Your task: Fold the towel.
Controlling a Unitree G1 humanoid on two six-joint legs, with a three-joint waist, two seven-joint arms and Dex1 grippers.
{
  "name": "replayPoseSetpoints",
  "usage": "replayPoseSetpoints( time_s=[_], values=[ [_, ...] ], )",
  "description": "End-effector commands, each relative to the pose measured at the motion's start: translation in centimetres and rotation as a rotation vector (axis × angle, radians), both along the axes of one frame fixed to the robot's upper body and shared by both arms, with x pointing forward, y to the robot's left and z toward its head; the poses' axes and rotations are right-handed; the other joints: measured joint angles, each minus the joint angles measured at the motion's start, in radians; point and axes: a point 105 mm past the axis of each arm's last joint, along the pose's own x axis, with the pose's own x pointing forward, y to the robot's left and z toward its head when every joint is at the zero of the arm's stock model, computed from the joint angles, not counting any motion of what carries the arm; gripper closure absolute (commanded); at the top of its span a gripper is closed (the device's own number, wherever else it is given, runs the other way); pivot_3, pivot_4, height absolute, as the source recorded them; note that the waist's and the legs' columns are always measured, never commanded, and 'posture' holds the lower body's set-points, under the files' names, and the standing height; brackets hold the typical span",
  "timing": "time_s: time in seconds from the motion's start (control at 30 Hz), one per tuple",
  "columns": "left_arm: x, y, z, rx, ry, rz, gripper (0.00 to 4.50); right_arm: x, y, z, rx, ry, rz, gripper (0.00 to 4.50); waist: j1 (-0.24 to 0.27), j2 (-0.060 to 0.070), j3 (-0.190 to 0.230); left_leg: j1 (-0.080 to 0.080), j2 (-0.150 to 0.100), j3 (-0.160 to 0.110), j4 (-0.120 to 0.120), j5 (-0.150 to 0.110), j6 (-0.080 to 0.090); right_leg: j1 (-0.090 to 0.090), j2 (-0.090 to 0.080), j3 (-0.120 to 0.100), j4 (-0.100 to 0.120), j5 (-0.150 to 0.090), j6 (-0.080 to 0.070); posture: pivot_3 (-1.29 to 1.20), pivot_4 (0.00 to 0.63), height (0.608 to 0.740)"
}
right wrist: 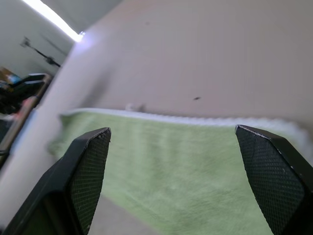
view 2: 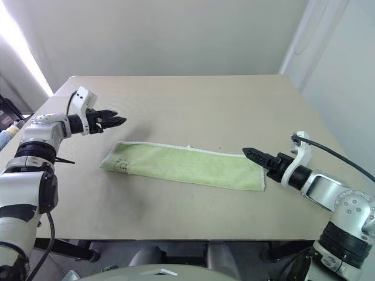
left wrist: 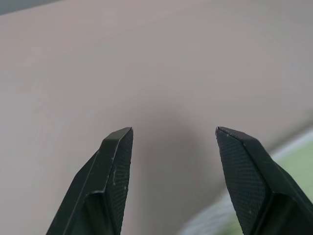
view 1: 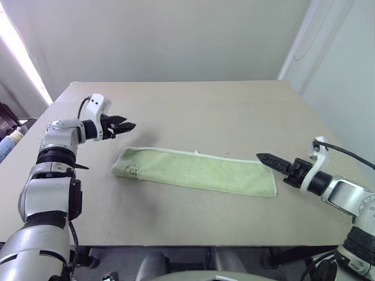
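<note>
The towel (view 1: pixel 196 170) lies flat on the table as a long light green strip with white stitched edging, a small dark emblem (view 1: pixel 132 171) near its left end and a tiny white loop (view 1: pixel 197 153) on its far edge. My left gripper (view 1: pixel 130 126) hovers above the table just beyond the towel's left end, open and empty. My right gripper (view 1: pixel 262 157) sits just off the towel's right end, raised a little, pointing along the strip; in the right wrist view its fingers (right wrist: pixel 88 166) stand wide open over the towel (right wrist: pixel 171 166), holding nothing.
The tan table (view 1: pixel 193 105) stretches well beyond the towel to the far edge. A white wall and corner stand behind. Dark items (view 1: pixel 9 126) sit off the table's left side.
</note>
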Motion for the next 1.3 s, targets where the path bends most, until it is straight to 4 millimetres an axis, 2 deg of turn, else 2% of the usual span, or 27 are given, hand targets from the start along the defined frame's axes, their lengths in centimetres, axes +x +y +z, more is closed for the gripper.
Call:
replayPoseSetpoints(
  time_s=[0.03, 0.13, 0.27, 0.53, 0.83, 0.93, 1.17, 1.3],
  values=[
    [-3.8, -3.3, 2.6, -0.027, -0.006, -0.349, 1.66, -1.5, 0.8, 0.9, 0.075, -0.024, 0.056, 0.25, -0.003, 0.002, -0.001, 0.0, 0.0, 0.0, -0.001, 0.0, 0.0, 0.0, 0.0, 0.0, 0.0, 0.0, -0.001, 0.0, 0.0, 0.712],
    [-6.5, -4.8, 2.7, -0.018, 0.027, -0.489, 1.66, -2.9, 1.4, 0.6, 0.133, -0.003, 0.111, 0.25, -0.006, 0.003, -0.001, -0.001, 0.0, 0.001, -0.003, 0.0, 0.0, 0.0, -0.001, 0.001, 0.0, -0.001, -0.002, 0.0, 0.0, 0.712],
    [-9.1, -5.9, 1.9, 0.025, 0.048, -0.61, 1.66, -4.6, 1.7, -1.1, 0.149, 0.082, 0.109, 0.25, -0.006, 0.003, -0.001, -0.001, 0.0, 0.001, -0.002, 0.0, 0.0, 0.001, 0.0, 0.001, 0.001, -0.004, -0.001, 0.0, 0.0, 0.712],
    [-11.3, -7.5, -1.4, 0.105, 0.106, -0.717, 1.66, -5.5, 1.6, -3.9, 0.212, 0.22, -0.037, 0.25, -0.028, 0.004, -0.001, 0.0, 0.0, -0.001, -0.002, 0.0, 0.0, 0.004, 0.0, 0.001, 0.0, -0.004, -0.001, 0.0, 0.0, 0.712],
    [-12.0, -8.9, -2.4, 0.085, 0.132, -0.776, 1.66, -4.5, 0.7, -6.1, 0.266, 0.317, -0.227, 0.25, -0.039, 0.004, -0.001, -0.001, 0.0, -0.001, -0.002, 0.0, 0.0, 0.002, 0.0, 0.001, -0.001, -0.004, -0.001, 0.0, 0.0, 0.712],
    [-12.2, -9.2, -2.9, 0.11, 0.127, -0.801, 1.66, -3.6, 0.3, -7.1, 0.281, 0.344, -0.317, 0.25, -0.042, 0.003, -0.001, -0.001, 0.0, -0.001, -0.002, 0.0, 0.0, 0.003, 0.0, 0.001, -0.002, -0.004, -0.001, 0.0, 0.0, 0.712],
    [-12.0, -9.5, -3.3, 0.132, 0.115, -0.799, 1.66, -1.4, -0.4, -7.3, 0.296, 0.328, -0.441, 0.25, -0.052, 0.003, -0.001, -0.002, 0.001, -0.006, -0.002, 0.0, 0.0, 0.006, 0.003, 0.0, -0.016, -0.004, 0.0, 0.0, 0.0, 0.712],
    [-11.7, -9.7, -3.1, 0.135, 0.102, -0.792, 1.66, -0.3, -0.8, -7.4, 0.298, 0.322, -0.504, 0.25, -0.051, 0.003, -0.001, -0.002, 0.001, -0.002, -0.002, 0.0, 0.0, 0.006, -0.002, 0.0, -0.02, -0.004, 0.0, 0.0, 0.0, 0.712]
  ],
)
